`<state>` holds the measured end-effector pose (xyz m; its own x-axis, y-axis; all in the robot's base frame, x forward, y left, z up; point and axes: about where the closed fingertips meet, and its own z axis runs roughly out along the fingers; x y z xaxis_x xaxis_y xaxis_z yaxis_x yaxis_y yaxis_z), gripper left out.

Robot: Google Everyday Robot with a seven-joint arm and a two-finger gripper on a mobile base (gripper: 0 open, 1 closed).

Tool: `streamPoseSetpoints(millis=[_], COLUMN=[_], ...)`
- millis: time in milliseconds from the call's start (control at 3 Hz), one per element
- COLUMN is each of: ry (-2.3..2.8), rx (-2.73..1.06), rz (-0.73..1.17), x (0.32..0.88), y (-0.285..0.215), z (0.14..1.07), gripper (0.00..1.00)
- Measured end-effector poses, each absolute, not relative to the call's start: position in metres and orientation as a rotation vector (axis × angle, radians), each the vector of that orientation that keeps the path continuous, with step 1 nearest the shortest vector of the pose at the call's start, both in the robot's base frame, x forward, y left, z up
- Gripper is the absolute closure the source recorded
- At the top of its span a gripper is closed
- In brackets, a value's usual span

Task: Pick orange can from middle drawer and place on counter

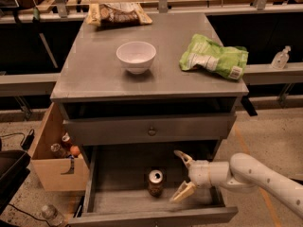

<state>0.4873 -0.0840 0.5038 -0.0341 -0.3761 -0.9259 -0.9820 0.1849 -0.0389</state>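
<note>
The orange can (155, 182) stands upright on the plank floor of the open middle drawer (118, 200), near its centre. My gripper (182, 176) is inside the drawer just right of the can, fingers spread open and pointing left toward it, not touching it. The white arm reaches in from the right. The grey counter (99, 74) is the cabinet top above the drawers.
On the counter sit a white bowl (136, 56), a green chip bag (214, 57) and a brown snack bag (118, 14). A shallower drawer with a round knob (151, 131) hangs above the can. A cardboard box (54, 162) with items stands left of the cabinet.
</note>
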Motion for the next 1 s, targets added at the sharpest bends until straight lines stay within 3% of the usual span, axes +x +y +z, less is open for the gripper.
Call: streamPoseSetpoints(millis=[667,1000], ry=[1.564,1.550], rx=[-1.317,-1.290], rz=[0.866,0.885], x=[0.511,0.517], y=[-0.051,-0.034], z=[0.458,0.443], gripper=[0.00,0.18])
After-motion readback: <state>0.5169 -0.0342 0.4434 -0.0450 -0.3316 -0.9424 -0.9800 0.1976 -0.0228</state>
